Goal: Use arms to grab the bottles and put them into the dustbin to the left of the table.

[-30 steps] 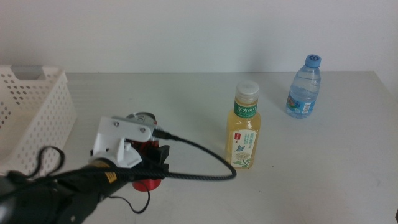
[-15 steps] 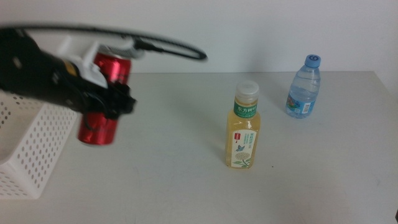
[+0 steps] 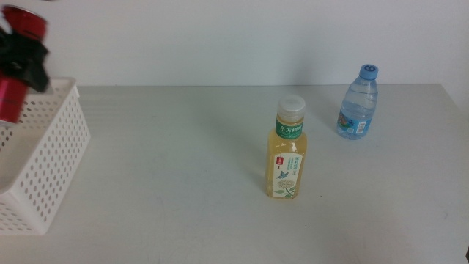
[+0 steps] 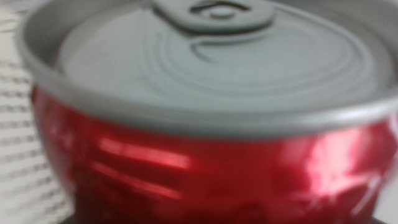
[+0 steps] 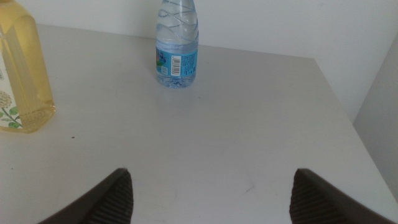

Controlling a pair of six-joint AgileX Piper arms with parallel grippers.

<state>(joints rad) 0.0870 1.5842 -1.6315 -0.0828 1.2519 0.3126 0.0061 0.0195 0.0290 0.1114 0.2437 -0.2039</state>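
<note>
risk: left gripper [image 3: 26, 55] clamps the red soda can [image 3: 15, 70] above the dustbin [image 3: 51, 147] rim; early release bounces it out (right gripper [image 5: 211, 190] waits, wide open).

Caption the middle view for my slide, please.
Left end effector holds red can over white basket; two bottles stand.

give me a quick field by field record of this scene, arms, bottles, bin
left gripper: at the middle view's far left, above the dustbin, shut on the red soda can
red soda can: held off the table, silver top filling the left wrist view
right gripper: open, low over the table, holding nothing
yellow tea bottle: upright on the table, mid-right
water bottle: upright, far right, behind the tea bottle
dustbin: white perforated basket at the table's left edge
</note>
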